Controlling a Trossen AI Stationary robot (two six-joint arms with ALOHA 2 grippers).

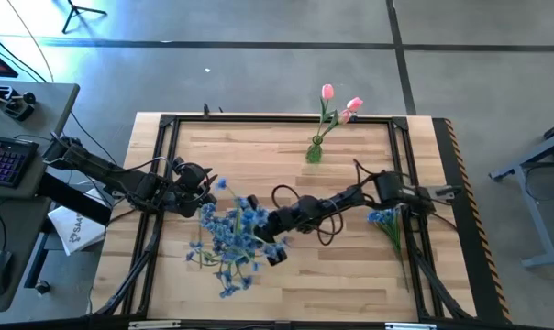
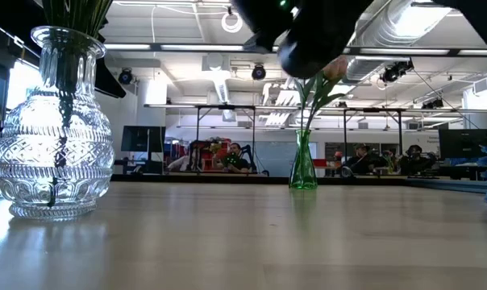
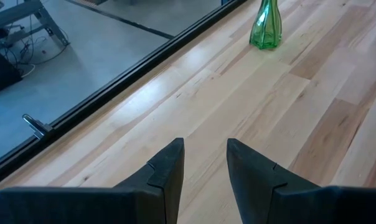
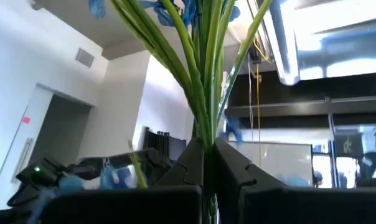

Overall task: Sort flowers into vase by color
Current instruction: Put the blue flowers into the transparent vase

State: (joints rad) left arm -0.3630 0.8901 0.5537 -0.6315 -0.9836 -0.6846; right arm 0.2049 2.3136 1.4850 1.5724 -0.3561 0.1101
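- Flowers with blue blossoms (image 1: 233, 236): a large bunch spreads over the left-centre of the counter (image 1: 350, 266), toward its near edge. In the low view their stems stand in a clear glass vase (image 2: 53, 129).
- Right tool (image 1: 279, 223): over the middle of the counter, at the right side of the blue bunch. The right wrist view shows its fingers (image 4: 189, 163) closed tight on a bundle of green stems (image 4: 203, 81), which rise straight up from the grip with blue blossoms at the top.
- Left tool (image 1: 204, 191): over the left part of the counter, just beside the blue bunch on its far-left side. The left wrist view shows its fingers (image 3: 166, 171) parted with a gap between them, nothing held, bare wood beneath.
- Green vase (image 1: 314, 150): near the far edge of the counter, about mid-width, upright. It holds three pink tulips (image 1: 339, 103), whose heads lean out past the far edge.
- Second blue cluster (image 1: 385, 220): lies flat near the right edge of the counter, beside the right arm's base, well apart from the main bunch.
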